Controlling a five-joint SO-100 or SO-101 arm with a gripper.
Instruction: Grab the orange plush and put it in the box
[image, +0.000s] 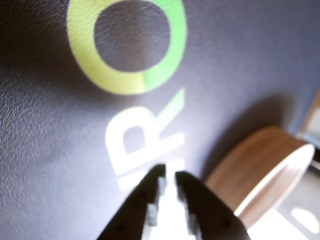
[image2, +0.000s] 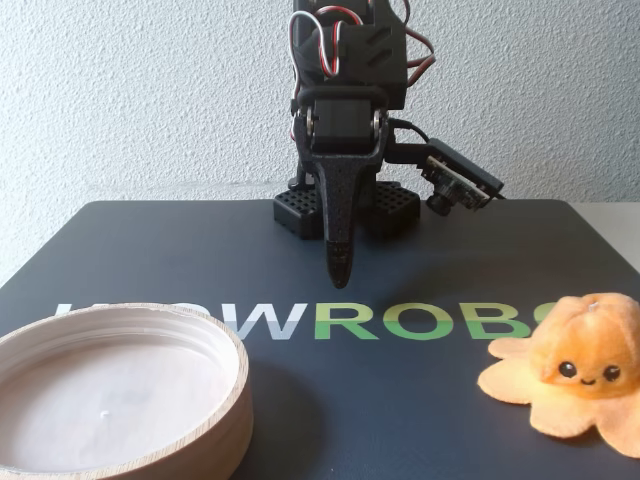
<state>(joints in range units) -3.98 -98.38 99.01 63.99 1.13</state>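
Note:
The orange plush (image2: 578, 372), an octopus with black eyes and a smile, sits on the dark mat at the right of the fixed view. The box (image2: 236, 385), a shallow round container with a wooden rim and whitish inside, stands empty at the front left. My gripper (image2: 340, 276) hangs point-down above the mat's middle, shut and empty, between the two and touching neither. In the wrist view the gripper (image: 170, 174) enters from the bottom with its fingertips nearly together. The box (image: 265, 167) shows at the right of the wrist view. The plush is out of the wrist view.
The dark mat (image2: 420, 410) carries large white and green letters (image: 135, 45). The arm's base (image2: 345, 205) stands at the mat's back edge before a white wall. A lighter table surface (image2: 615, 225) borders the mat on the right.

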